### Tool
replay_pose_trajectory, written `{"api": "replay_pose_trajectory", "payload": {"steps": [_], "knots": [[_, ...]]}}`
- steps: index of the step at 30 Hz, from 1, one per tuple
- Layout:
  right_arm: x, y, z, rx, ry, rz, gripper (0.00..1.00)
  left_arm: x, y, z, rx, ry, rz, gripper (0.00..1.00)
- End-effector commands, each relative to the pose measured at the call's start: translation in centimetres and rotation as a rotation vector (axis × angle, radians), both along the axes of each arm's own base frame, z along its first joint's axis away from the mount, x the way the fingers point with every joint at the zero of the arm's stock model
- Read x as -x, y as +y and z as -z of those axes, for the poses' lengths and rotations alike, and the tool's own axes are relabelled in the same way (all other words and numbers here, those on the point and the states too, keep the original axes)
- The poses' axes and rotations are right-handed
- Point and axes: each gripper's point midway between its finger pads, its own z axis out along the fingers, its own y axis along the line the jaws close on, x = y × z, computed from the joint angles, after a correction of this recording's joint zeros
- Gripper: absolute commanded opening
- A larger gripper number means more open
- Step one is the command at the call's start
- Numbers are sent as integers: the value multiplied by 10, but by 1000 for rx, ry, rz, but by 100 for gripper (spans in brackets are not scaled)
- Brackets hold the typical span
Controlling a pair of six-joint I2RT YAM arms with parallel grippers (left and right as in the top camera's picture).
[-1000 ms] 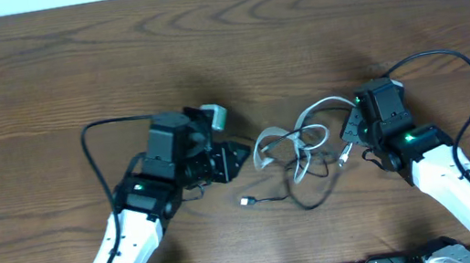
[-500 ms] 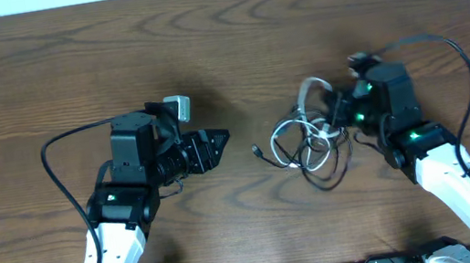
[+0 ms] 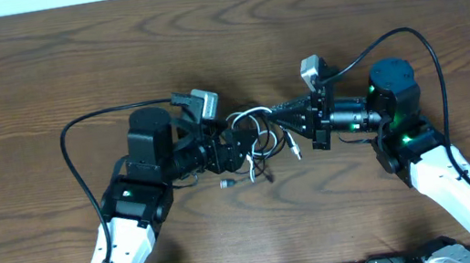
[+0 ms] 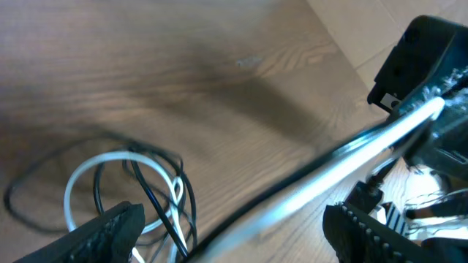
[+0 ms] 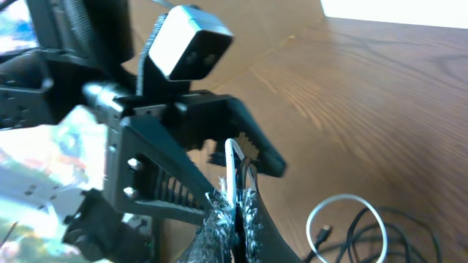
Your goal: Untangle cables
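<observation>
White and black cables (image 3: 259,139) bunch between both arms, loops partly resting on the bench (image 3: 222,41). Right fingers (image 5: 210,232) clenched on a white strand (image 5: 232,172). Left fingers (image 4: 110,230) spread wide around the tangle, gripping nothing. Cords look light, limp, slippery. Best pinched near a plug or free loop.

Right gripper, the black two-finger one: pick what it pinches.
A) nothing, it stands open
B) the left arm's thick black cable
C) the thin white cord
C: in the right wrist view the right gripper is shut on the thin white cord, which sticks up from between its fingertips.
</observation>
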Motion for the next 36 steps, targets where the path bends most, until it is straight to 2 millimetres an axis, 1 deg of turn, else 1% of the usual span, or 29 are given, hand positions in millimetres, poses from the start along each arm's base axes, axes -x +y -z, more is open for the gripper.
{"api": "replay_pose_trajectory", "payload": {"steps": [1, 4, 6, 8, 10, 11, 13, 15, 16, 17, 18, 20, 21, 23, 24, 26, 28, 30, 32, 34, 36], "knots": [[14, 5, -8, -30, -2, -85, 1, -10, -1, -1, -52, -66, -17, 83], [14, 5, -13, -43, -6, -84, 1, -12, -1, 5, -76, -57, -31, 82], [13, 5, -16, -50, -10, -83, 1, -13, -2, 10, -81, -42, -28, 72], [13, 5, -16, -51, -11, -83, 1, -14, -2, 15, -86, -27, -29, 52], [13, 5, -16, -50, -9, -82, 1, -16, -2, 20, -97, -17, -37, 19], [13, 5, -15, -49, -7, -80, 1, -16, -2, 21, -97, -15, -37, 8], [8, 4, -13, -42, 1, -52, 2, -16, -2, 20, -96, -15, -37, 8], [-6, 0, -4, -15, 37, 37, 17, -16, -2, 19, -88, -10, -43, 7], [-15, -3, 4, 8, 65, 99, 25, -16, -2, 17, -77, -2, -52, 8], [-26, -8, 15, 43, 103, 183, 30, -15, -1, 15, -69, 1, -58, 7], [-44, -22, 37, 116, 167, 331, 39, -14, -1, 10, -52, 8, -72, 7], [-61, -45, 67, 210, 273, 529, 42, -14, 0, 5, -35, 11, -85, 7], [-67, -62, 84, 261, 348, 647, 43, -15, 2, 3, -25, 17, -102, 8], [-70, -88, 109, 334, 460, 816, 43, -20, 10, 2, 6, 72, -185, 7], [-69, -94, 117, 355, 490, 850, 43, -23, 14, 3, 25, 105, -228, 7], [-65, -93, 123, 370, 514, 835, 41, -27, 17, 0, 76, 154, -281, 8], [-58, -81, 124, 354, 542, 761, 38, -31, 16, -6, 129, 183, -309, 7], [-44, -61, 120, 323, 569, 622, 36, -33, 10, -19, 196, 179, -295, 7], [-31, -45, 116, 307, 574, 511, 37, -34, 6, -29, 235, 164, -281, 7], [-23, -35, 116, 309, 574, 455, 44, -37, 5, -36, 263, 158, -284, 7], [-16, -27, 116, 324, 555, 419, 54, -38, 4, -40, 284, 156, -287, 8]]}}
